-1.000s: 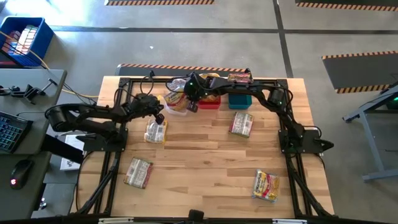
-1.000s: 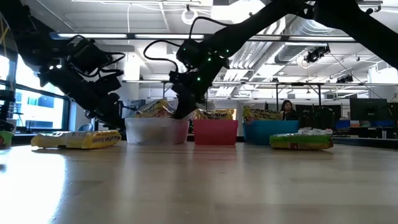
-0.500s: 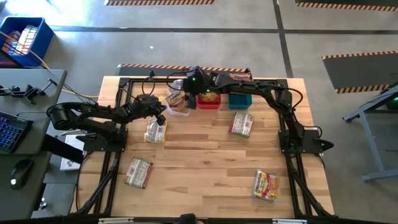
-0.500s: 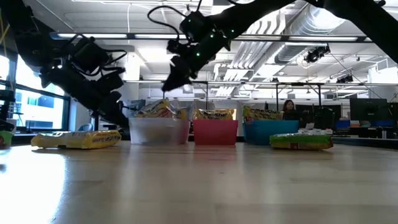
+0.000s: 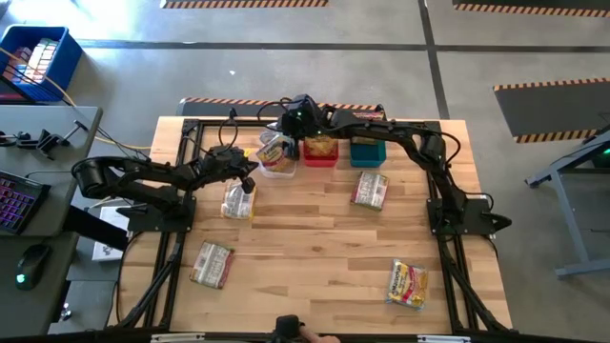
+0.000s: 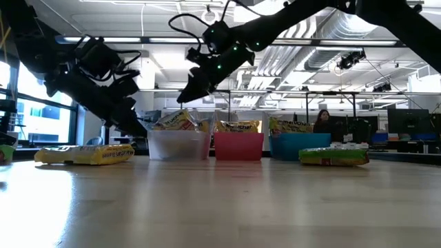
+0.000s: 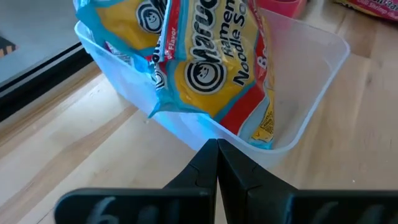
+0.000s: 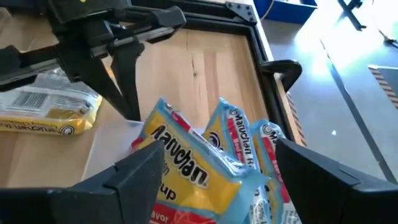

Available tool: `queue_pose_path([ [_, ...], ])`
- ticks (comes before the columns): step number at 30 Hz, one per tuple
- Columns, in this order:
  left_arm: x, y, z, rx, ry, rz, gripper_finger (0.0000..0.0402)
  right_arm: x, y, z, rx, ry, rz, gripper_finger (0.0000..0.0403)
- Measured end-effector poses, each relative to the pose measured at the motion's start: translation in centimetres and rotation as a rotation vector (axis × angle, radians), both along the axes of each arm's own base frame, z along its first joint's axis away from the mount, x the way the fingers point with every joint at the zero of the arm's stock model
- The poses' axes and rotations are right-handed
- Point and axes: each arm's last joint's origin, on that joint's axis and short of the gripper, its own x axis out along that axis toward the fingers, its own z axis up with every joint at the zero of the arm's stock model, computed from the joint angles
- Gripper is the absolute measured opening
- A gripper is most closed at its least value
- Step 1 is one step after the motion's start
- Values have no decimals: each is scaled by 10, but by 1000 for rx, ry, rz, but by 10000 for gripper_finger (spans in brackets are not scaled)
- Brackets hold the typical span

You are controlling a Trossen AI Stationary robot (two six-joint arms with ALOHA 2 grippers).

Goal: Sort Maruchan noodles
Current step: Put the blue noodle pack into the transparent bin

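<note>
The right hand (image 5: 286, 129) hangs above the clear bin (image 5: 274, 164) at the worktop's (image 5: 305, 257) 12 o'clock edge, its fingers (image 8: 140, 171) spread wide with nothing between them; directly under it lie blue-and-yellow packets (image 8: 193, 162) heaped in that bin. The left hand (image 5: 246, 176) sits low at about 10 o'clock, just short of the clear bin's near wall, its fingers (image 7: 214, 168) pressed together and empty, tips nearly at the bin's wall (image 7: 311, 93); whether they touch it cannot be told. Just beside this hand a silvery-yellow packet (image 5: 238, 201) lies flat on the wood. Outward from there, the red bin (image 5: 320, 152) and teal bin (image 5: 368, 152) stand in a row to the clear one's 3 o'clock side, each with packets in it. A reddish packet (image 5: 370, 190) lies near the teal bin, another packet (image 5: 212, 264) lies at about 8 o'clock and one more (image 5: 407, 284) at about 4 o'clock. Both wrist views show the clear bin's packets standing tilted against one another. The low view alone shows the right hand (image 6: 189, 89) raised well clear of the bin tops, and a person (image 6: 321, 120) seated in the room behind. Only the high view shows all three loose packets farther out on the worktop.
</note>
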Motion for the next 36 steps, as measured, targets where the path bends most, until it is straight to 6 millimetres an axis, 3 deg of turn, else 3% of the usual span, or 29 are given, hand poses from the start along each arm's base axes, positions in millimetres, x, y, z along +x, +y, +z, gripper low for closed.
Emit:
queue_pose_path([
  [7, -3, 3, 3, 64, 28, 97, 6, -5, 1, -4, 40, 67, -10, 291],
  [12, -7, 0, 11, 81, 24, 76, 22, -14, 2, 7, 48, 93, -20, 287],
  [23, -19, 13, 20, -82, -119, 35, 30, -22, 2, 17, 72, 108, -36, 219],
  [36, -8, 33, 45, -78, -22, 22, 137, -24, 3, 14, 89, 144, -36, 211],
])
